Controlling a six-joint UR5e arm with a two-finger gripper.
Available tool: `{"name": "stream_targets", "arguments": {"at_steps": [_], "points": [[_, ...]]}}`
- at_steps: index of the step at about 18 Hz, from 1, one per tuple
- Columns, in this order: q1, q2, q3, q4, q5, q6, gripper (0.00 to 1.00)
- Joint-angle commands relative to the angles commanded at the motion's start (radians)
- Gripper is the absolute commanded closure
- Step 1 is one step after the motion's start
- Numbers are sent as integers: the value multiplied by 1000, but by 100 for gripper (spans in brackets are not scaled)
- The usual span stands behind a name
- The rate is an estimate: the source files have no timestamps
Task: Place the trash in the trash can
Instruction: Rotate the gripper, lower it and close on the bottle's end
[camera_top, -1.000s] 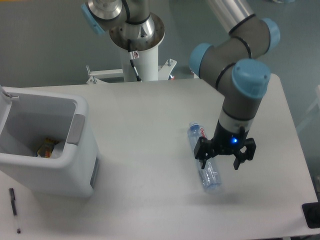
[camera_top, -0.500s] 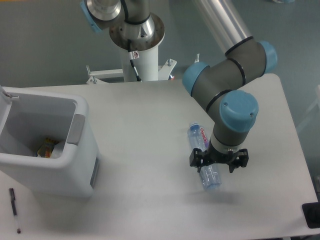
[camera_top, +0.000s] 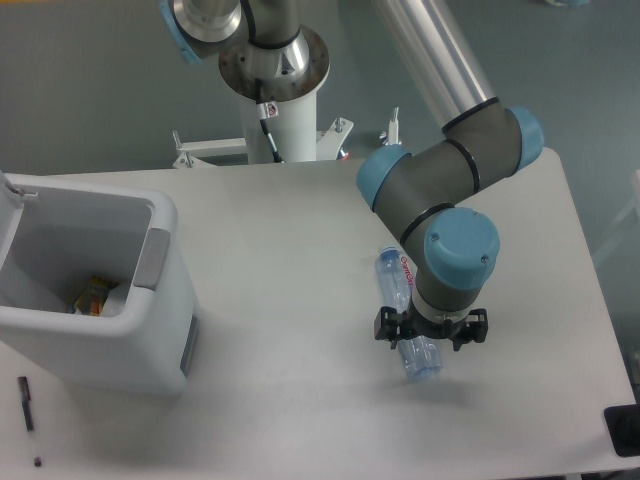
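A clear plastic water bottle (camera_top: 393, 275) with a small red-lettered label lies on the white table right of centre, its far end pointing up-left. My gripper (camera_top: 430, 338) hangs low over the bottle's middle, its two black fingers spread to either side of the bottle body, open. The wrist hides the bottle's middle; its near end (camera_top: 424, 362) pokes out below. The white trash can (camera_top: 150, 330) stands at the left edge, open-topped, with a crumpled wrapper (camera_top: 95, 293) lying inside on its bottom.
A thin black pen (camera_top: 29, 415) lies on the table in front of the trash can at bottom left. The arm's base column (camera_top: 275, 90) rises behind the table. A dark object (camera_top: 625, 430) sits at the table's bottom-right corner.
The gripper has come down and shifted slightly left, from over the bottle, a little right of its middle, to straddling its middle. The bottle has not moved.
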Motion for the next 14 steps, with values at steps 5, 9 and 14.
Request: {"name": "stream_targets", "arguments": {"at_steps": [5,9,14], "points": [[-12,-20,2,0,38,0,0],[-49,-57,5,6,104,-2,2],[-49,-71,5,44,111,-3,3]]}}
